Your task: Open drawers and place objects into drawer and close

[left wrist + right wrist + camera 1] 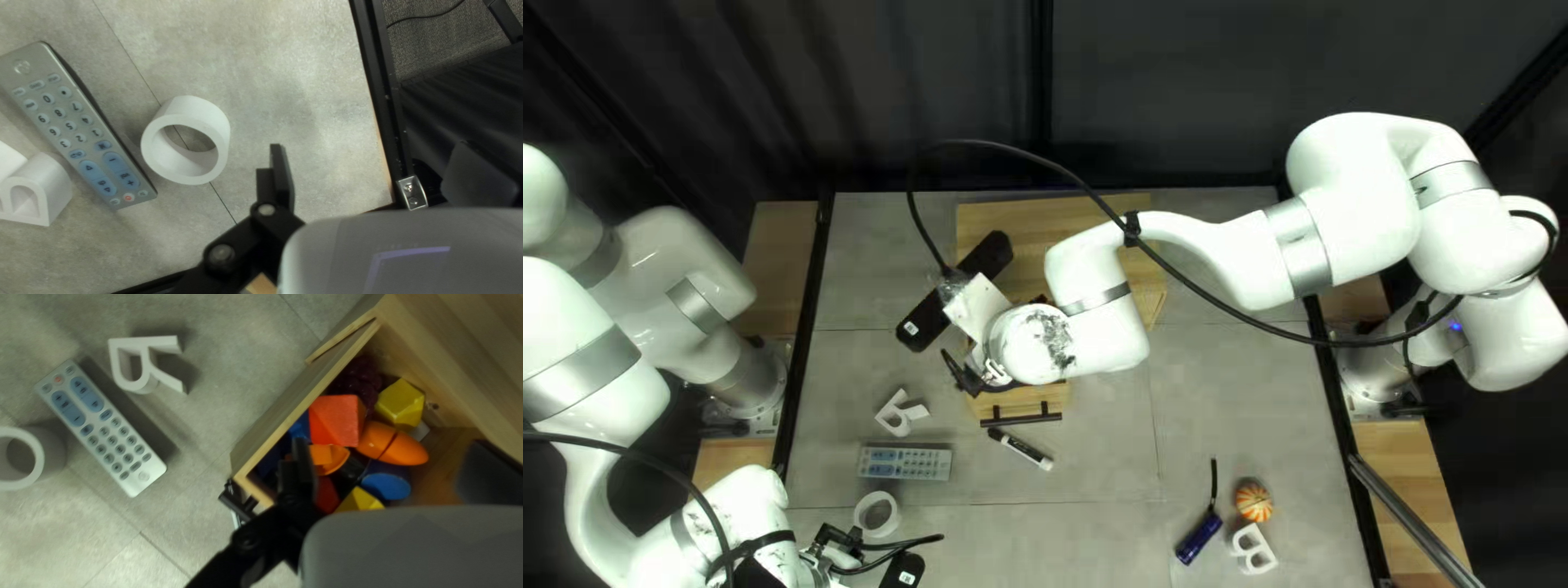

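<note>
Open pale-wood box drawer (pixel 289 405): bared for filling, coloured blocks (pixel 339 422) inside.
Right gripper (pixel 389 452): fingers apart above the drawer, empty, perhaps clear for release.
Left gripper (pixel 370 152): spread, empty, well outside the drawer; I judge it's for fetching.
Grey blue-buttoned plastic remote (pixel 103 430), thick white ring (pixel 218 130): outside the drawer, unheld.

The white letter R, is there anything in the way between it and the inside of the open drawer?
No loose object shows between the white letter R and the drawer, but the drawer's wooden side wall stands in the way, and the open right claw hovers above.
</note>
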You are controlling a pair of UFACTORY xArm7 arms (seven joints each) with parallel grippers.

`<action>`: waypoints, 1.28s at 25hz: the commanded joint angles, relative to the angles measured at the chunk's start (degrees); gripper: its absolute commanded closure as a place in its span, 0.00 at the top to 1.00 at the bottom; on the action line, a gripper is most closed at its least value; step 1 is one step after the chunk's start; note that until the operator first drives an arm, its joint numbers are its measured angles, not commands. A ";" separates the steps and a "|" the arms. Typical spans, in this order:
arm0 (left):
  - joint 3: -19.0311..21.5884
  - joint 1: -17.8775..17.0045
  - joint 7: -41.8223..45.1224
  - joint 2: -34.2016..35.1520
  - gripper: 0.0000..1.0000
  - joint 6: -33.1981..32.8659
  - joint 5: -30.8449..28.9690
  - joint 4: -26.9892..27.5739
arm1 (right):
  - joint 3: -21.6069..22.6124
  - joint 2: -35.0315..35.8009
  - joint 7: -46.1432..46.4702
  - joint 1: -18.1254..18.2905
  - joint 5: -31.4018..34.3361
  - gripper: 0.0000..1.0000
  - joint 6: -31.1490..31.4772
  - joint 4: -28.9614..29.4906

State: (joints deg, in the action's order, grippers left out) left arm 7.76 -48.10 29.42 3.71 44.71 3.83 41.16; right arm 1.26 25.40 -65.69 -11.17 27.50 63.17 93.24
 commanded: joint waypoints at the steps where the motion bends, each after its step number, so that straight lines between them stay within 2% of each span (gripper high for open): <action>1: 0.00 0.00 0.00 0.00 1.00 0.00 0.00 0.00 | 2.87 -3.53 -2.46 -4.02 -3.06 1.00 9.26 -1.82; 5: 0.00 0.00 0.00 0.00 1.00 0.00 0.00 0.00 | 5.54 -9.34 -9.04 -7.11 -7.25 1.00 12.69 -9.98; 6: 0.00 0.00 0.00 0.00 1.00 0.00 0.00 0.00 | 6.92 -11.92 -11.65 -8.43 -9.03 1.00 12.25 -14.10; 8: 0.00 0.00 0.00 0.00 1.00 0.00 0.00 0.00 | 8.80 -14.73 -13.21 -10.05 -11.02 1.00 10.97 -18.73; 10: 0.00 0.00 0.00 0.00 1.00 0.00 0.00 0.00 | 11.43 -17.23 -11.44 -11.99 -12.75 1.00 8.35 -23.74; 12: 0.00 0.00 0.00 0.00 1.00 0.00 0.00 0.00 | 13.74 -18.08 -4.69 -13.03 -14.46 1.00 5.95 -26.81; 16: 0.00 0.00 0.00 0.00 1.00 0.00 0.00 0.00 | 15.64 -19.56 8.38 -13.05 -16.17 1.00 2.66 -30.73; 22: 0.00 0.00 0.00 0.00 1.00 0.00 0.00 0.00 | 16.73 -16.91 25.02 -12.02 -20.41 1.00 3.71 -32.79; 27: 0.00 0.00 0.00 0.00 1.00 0.00 0.00 0.00 | 18.07 -17.32 35.19 -11.94 -24.13 1.00 5.98 -35.24; 32: 0.00 0.00 0.00 0.00 1.00 0.00 0.00 0.00 | 19.66 -18.06 39.74 -12.89 -25.28 1.00 5.40 -37.97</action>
State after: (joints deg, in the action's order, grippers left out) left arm 7.76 -48.10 29.42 3.71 44.71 3.83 41.16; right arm 20.10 7.77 -27.60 -23.50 2.63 69.01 56.61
